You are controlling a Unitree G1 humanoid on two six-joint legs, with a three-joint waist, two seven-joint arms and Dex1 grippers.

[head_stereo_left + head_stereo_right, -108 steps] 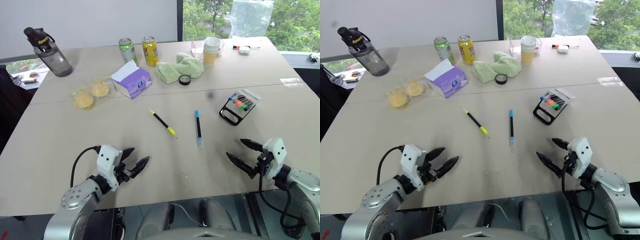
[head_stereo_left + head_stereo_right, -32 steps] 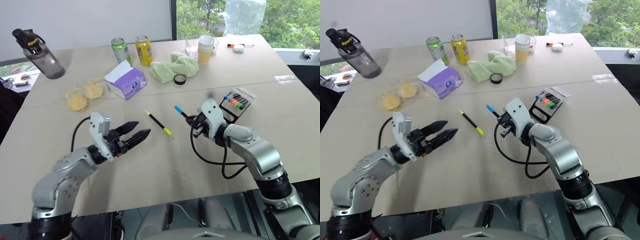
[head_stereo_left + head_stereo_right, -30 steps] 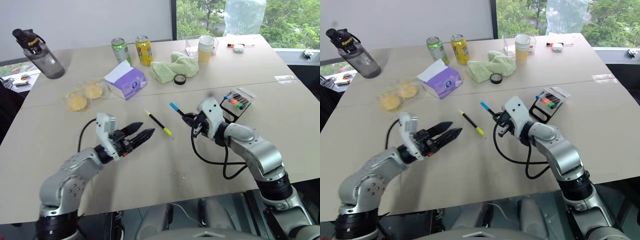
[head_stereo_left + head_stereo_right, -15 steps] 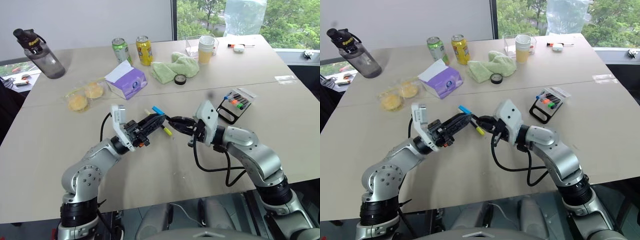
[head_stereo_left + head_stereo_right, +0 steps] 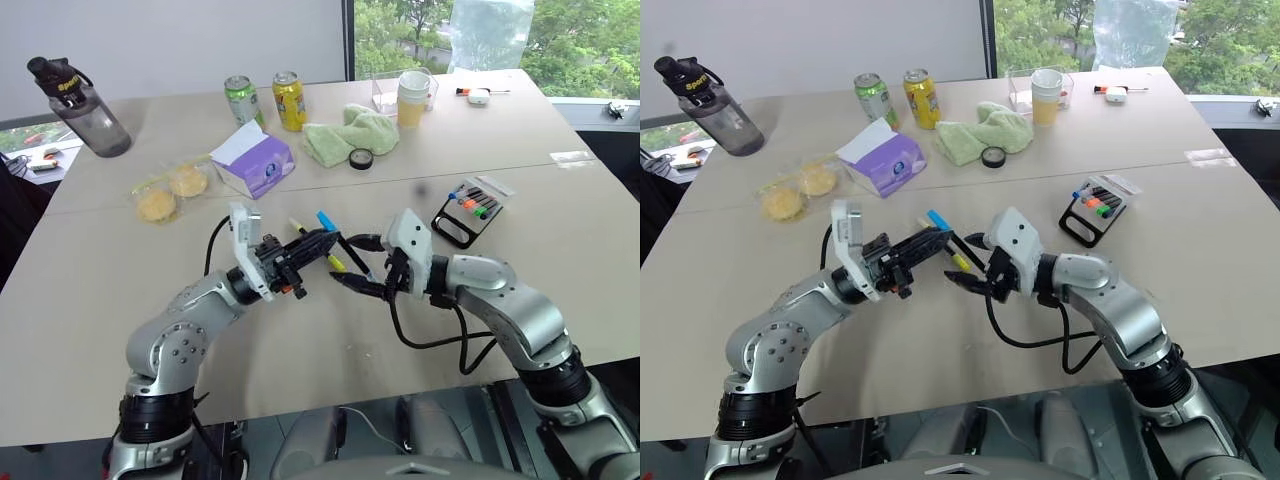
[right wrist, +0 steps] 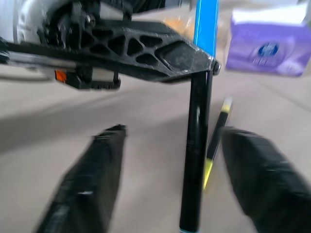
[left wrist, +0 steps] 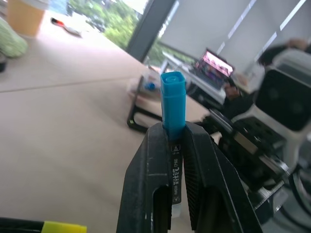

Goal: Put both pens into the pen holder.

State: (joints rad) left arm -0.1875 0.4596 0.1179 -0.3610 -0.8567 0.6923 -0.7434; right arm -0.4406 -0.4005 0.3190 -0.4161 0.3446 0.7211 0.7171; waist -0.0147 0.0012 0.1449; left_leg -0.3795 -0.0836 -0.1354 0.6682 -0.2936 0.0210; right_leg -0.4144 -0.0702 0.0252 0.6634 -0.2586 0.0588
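The pen with light-blue ends (image 5: 342, 250) hangs tilted above the table's middle, and my left gripper (image 5: 328, 239) is shut on it just under its upper blue cap (image 7: 173, 104). My right gripper (image 5: 359, 263) is open, with its fingers (image 6: 86, 190) on either side of the pen's black barrel (image 6: 196, 160) and not touching it. Beneath both grippers the yellow-capped pen (image 6: 215, 141) lies flat on the table. The black pen holder (image 5: 470, 213), with coloured pen tips in it, lies beyond my right arm.
Behind the grippers are a purple tissue box (image 5: 258, 160), a bag of buns (image 5: 165, 194), two cans (image 5: 292, 100), a green cloth (image 5: 355, 135), a tape roll (image 5: 360, 158) and a cup (image 5: 412, 98). A water bottle (image 5: 85, 95) stands at the far left.
A second ago my right gripper held the blue-ended pen and the left was open. The left moved in and shut on the pen; the right has now opened and let it go.
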